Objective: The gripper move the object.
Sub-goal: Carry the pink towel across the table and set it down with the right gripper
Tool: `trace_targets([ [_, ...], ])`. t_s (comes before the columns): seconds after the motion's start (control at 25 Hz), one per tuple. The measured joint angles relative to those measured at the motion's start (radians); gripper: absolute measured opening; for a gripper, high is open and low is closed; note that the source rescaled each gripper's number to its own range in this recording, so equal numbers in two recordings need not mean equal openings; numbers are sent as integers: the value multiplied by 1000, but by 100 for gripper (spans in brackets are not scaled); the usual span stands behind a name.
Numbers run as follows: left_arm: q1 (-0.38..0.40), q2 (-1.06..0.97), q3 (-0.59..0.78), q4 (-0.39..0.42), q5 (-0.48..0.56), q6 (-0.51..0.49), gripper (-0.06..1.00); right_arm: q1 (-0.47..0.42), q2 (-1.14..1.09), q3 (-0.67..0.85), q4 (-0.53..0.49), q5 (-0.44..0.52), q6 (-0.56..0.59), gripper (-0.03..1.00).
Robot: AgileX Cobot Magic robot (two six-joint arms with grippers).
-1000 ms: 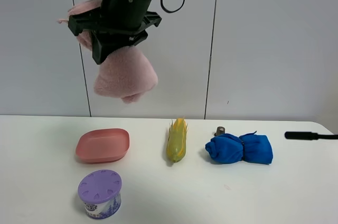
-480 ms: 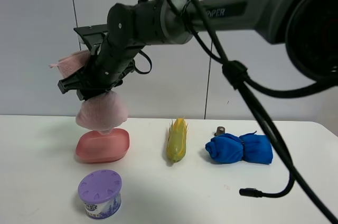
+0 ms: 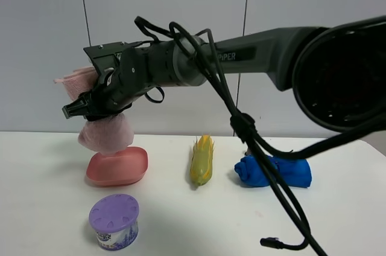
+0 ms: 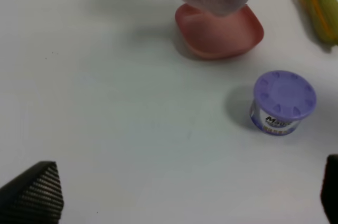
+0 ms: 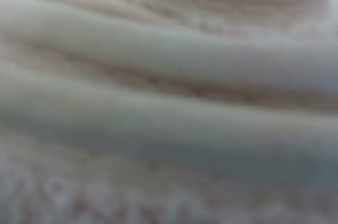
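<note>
One pink towel, one blue cloth, one plate, one corn cob, one purple tub

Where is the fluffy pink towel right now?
In the high view the pink towel is on the left, held by the right gripper, hanging just over the pink plate, behind the purple tub.

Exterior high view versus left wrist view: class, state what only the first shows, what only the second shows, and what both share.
Only the exterior high view: the right gripper clamped on the pink towel, and the blue cloth. Only the left wrist view: the left gripper, open. Both: the towel's lower end, the pink plate, purple tub and corn cob.
</note>
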State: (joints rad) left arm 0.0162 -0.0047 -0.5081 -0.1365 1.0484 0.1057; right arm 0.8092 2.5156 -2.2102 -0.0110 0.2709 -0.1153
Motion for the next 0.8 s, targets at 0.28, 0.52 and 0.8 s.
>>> trace_targets([
  [0.28,0,0,0,0,0,0,100,0,46,3,4,-19,0,0],
  [0.52,0,0,0,0,0,0,100,0,51,3,2,-54,0,0],
  [0.8,0,0,0,0,0,0,100,0,95,5,1,-44,0,0],
])
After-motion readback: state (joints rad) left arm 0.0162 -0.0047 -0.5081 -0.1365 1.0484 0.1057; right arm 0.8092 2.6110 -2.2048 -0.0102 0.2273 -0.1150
